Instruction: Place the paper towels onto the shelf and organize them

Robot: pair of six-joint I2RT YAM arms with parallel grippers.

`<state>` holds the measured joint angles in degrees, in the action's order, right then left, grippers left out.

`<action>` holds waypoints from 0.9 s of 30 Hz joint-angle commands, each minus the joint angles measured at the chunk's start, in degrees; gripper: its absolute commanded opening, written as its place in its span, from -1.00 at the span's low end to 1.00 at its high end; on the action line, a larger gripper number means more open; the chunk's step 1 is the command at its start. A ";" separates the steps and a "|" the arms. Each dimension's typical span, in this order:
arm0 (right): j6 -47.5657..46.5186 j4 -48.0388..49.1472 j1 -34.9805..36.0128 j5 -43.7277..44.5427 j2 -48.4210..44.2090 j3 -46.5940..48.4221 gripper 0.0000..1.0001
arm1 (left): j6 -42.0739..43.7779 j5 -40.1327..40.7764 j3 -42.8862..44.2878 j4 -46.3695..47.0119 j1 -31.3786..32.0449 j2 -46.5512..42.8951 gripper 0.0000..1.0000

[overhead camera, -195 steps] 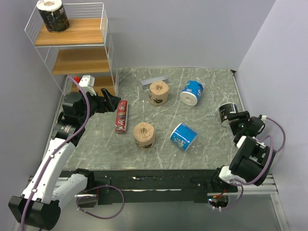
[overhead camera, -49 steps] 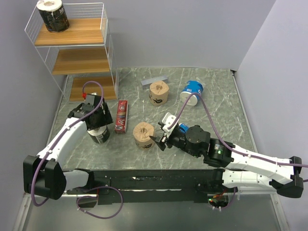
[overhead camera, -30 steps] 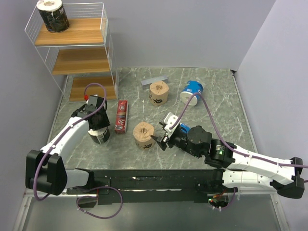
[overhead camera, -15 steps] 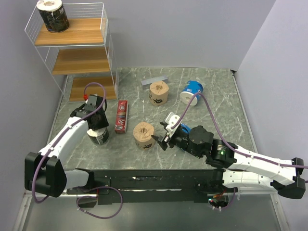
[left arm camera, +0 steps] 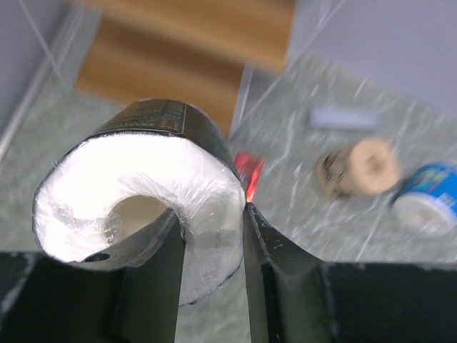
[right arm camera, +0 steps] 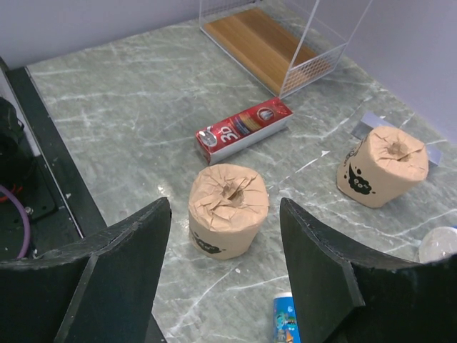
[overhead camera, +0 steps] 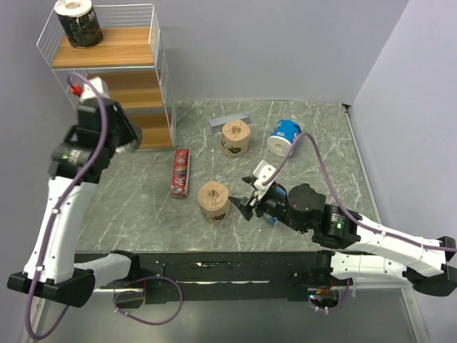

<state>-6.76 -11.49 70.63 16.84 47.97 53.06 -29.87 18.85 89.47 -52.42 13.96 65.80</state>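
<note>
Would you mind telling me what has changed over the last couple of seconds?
The left gripper, shut on the black wrapped roll, has lifted it off the grey marble table toward the white wire shelf. The right gripper stays open before the near tan printed roll; nothing else moved.

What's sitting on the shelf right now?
One black roll stands at the top board's left end. Middle board and bottom board look bare where visible, but the left arm covers part of both.

Left arm (overhead camera: 57,214) aloft, right fingers (right arm camera: 121,279) apart.
</note>
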 commanded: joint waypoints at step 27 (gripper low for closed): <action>1.32 -4.42 0.12 4.60 -4.11 7.15 0.39 | 23.53 6.37 38.41 20.16 0.19 21.03 -0.40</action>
<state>-5.39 -16.27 70.63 20.16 43.81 57.04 -10.63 23.92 123.90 -41.71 13.96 87.11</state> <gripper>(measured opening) 0.695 0.380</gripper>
